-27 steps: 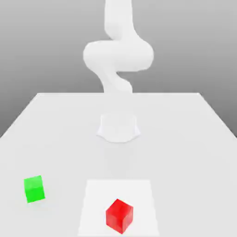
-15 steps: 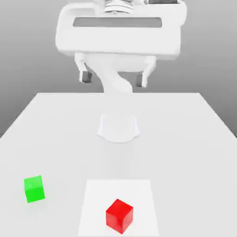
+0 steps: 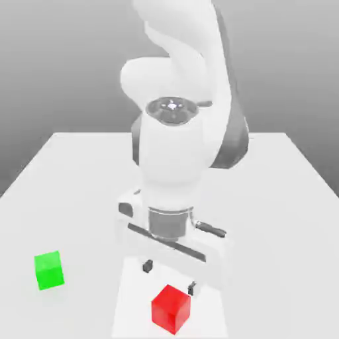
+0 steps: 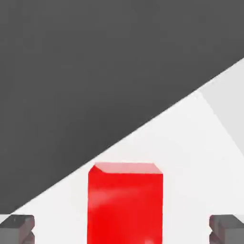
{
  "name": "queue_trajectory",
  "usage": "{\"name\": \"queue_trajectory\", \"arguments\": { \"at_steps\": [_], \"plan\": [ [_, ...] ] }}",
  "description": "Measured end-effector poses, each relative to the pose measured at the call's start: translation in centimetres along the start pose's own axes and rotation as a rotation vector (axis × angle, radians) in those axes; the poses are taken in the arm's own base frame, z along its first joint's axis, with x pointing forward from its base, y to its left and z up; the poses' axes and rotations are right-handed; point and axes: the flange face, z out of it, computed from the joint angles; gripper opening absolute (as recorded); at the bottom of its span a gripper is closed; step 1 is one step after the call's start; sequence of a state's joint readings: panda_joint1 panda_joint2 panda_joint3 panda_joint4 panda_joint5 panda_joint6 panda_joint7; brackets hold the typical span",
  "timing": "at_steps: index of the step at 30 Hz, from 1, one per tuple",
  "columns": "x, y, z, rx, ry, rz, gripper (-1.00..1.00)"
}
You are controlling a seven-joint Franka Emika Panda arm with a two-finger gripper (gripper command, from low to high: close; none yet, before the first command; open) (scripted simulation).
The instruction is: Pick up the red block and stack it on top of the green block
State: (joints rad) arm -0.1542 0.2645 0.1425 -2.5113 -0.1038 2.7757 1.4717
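White table [image 3: 79,172]; gripper [image 3: 170,277] spread, apparently just above red block [image 3: 171,308]; green block [image 3: 49,269] apart.

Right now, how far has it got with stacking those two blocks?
Early on. Nothing is stacked: the green block sits alone on the table. In hand: the open gripper hangs just above the red block, one finger on each side, not gripping. Left: close, lift, carry, set down on green.
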Motion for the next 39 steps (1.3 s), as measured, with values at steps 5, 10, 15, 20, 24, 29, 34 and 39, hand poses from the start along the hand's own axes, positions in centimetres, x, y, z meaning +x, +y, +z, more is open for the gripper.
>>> {"name": "queue_trajectory", "arguments": {
  "at_steps": [5,10,15,20,24,29,34,39],
  "plan": [
    [-0.1,0.2,3.4,-0.003,-0.001,0.001,-1.0],
    [-0.1,0.2,3.3,-0.002,-0.001,0.001,-1.0],
    [0.0,0.2,-2.0,-0.002,-0.001,0.005,-1.0],
    [4.3,1.6,-3.6,0.002,-0.007,0.213,-1.0],
    [8.1,3.3,-4.3,0.005,-0.01,0.406,-1.0],
    [13.0,6.1,-5.1,0.007,-0.012,0.658,-1.0],
    [17.2,9.4,-5.8,0.006,-0.01,0.905,-1.0],
    [20.9,13.0,-6.3,0.003,-0.004,1.147,-1.0]
  ]
}}
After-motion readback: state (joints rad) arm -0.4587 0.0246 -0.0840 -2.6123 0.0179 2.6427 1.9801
